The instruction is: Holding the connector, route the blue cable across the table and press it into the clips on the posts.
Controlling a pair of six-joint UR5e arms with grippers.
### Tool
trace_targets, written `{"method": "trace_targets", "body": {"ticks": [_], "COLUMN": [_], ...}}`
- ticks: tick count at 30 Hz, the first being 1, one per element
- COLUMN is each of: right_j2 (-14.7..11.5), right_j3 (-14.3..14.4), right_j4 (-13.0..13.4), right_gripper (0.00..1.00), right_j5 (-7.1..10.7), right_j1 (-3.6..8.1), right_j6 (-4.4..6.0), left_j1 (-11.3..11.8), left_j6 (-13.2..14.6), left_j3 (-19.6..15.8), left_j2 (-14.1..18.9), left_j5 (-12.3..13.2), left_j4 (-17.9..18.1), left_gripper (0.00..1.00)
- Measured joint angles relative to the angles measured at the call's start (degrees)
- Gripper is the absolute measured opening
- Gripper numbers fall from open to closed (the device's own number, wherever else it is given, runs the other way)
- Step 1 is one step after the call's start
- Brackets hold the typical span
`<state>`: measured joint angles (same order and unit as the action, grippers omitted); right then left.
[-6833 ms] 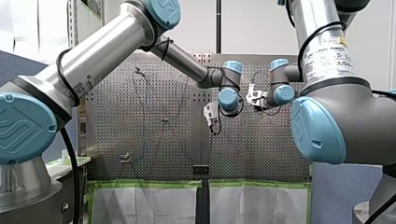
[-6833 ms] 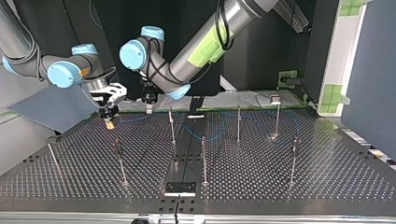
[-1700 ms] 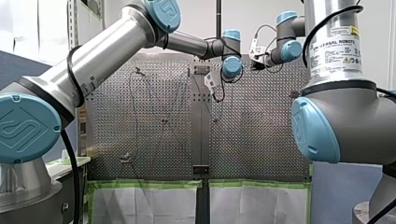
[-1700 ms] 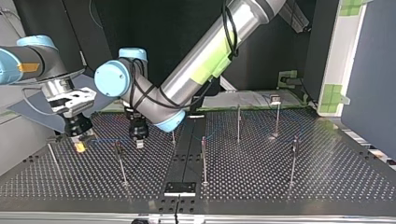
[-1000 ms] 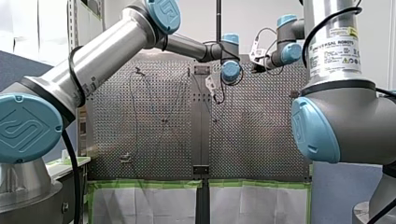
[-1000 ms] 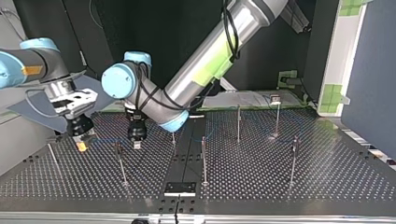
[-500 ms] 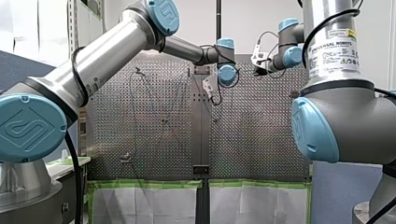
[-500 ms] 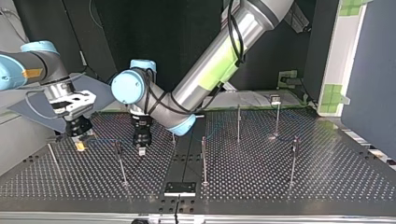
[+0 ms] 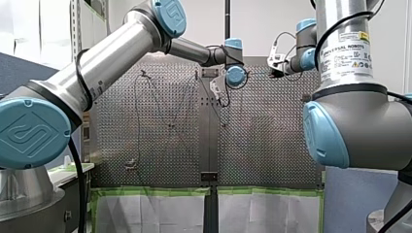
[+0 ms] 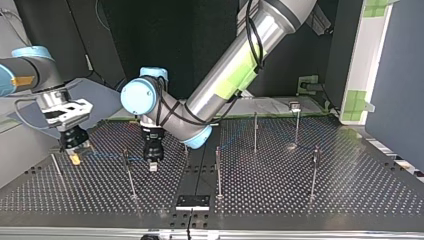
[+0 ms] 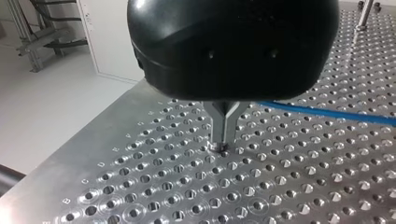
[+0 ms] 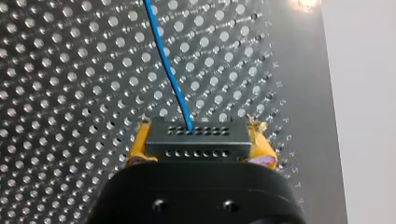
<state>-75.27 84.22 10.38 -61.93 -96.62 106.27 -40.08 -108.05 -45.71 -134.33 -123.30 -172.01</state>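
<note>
Right gripper (image 12: 200, 128): yellow pads (image 12: 138, 145) clamped on both ends of the dark grey rectangular connector block (image 12: 196, 142). The block is held low over the perforated metal table (image 12: 70, 70), near its edge, at the top view's left. Thin blue cable (image 12: 166, 65) leaves the block's face and runs toward the top view's middle, crossing a slim metal post (image 10: 129, 172). Left gripper (image 11: 223, 133): metal fingers pressed together, tips down above the table surface. The cable reaches them from one side; whether it is pinched, cannot tell.
</note>
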Motion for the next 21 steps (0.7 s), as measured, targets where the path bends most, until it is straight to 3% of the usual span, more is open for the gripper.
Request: {"method": "trace_targets", "body": {"ticks": [6,9,11,12,14,15,16,17,18,19,21], "right_j2": [0.1,0.1,0.1,0.1,0.2,0.2,0.2,0.2,0.2,0.2,0.2], "right_j3": [0.0,0.0,0.0,-0.1,-0.1,-0.1,0.0,0.0,-0.1,0.0,-0.1], "right_j4": [0.0,0.1,0.1,0.1,0.1,0.1,0.1,0.1,0.1,0.1,0.1], "right_gripper": [0.00,0.00,0.00,0.00,0.00,0.00,0.00,0.00,0.00,0.00,0.00], "right_j5": [0.38,0.65,0.73,0.76,0.85,0.93,1.02,1.14,1.22,1.28,1.36], "right_j1": [0.75,1.08,1.26,1.34,1.52,1.59,1.65,1.72,1.75,1.77,1.80], "right_j6": [0.01,0.01,0.01,0.00,-0.07,-0.10,-0.13,-0.17,-0.20,-0.21,-0.25], "left_j1": [-0.4,-0.8,-1.2,-1.3,-1.7,-1.9,-2.0,-2.2,-2.4,-2.5,-2.7], "left_j6": [0.0,-0.1,-0.1,-0.1,-0.1,-0.1,-0.1,-0.1,-0.1,-0.1,-0.2], "left_j3": [0.0,0.0,0.0,-0.1,-0.1,0.0,0.0,-0.1,-0.1,-0.1,-0.1], "left_j2": [0.0,0.0,0.0,0.0,0.0,0.0,0.0,0.0,0.0,0.0,0.0], "left_j5": [0.2,0.2,0.2,0.2,0.2,0.1,0.1,0.0,-0.1,-0.3,-1.0], "left_j4": [-1.2,-1.9,-2.3,-2.5,-2.8,-2.9,-3.2,-3.6,-3.9,-4.4,-5.4], "left_gripper": [0.02,0.08,0.20,0.20,0.44,0.62,0.62,0.80,0.80,0.95,1.00]}}
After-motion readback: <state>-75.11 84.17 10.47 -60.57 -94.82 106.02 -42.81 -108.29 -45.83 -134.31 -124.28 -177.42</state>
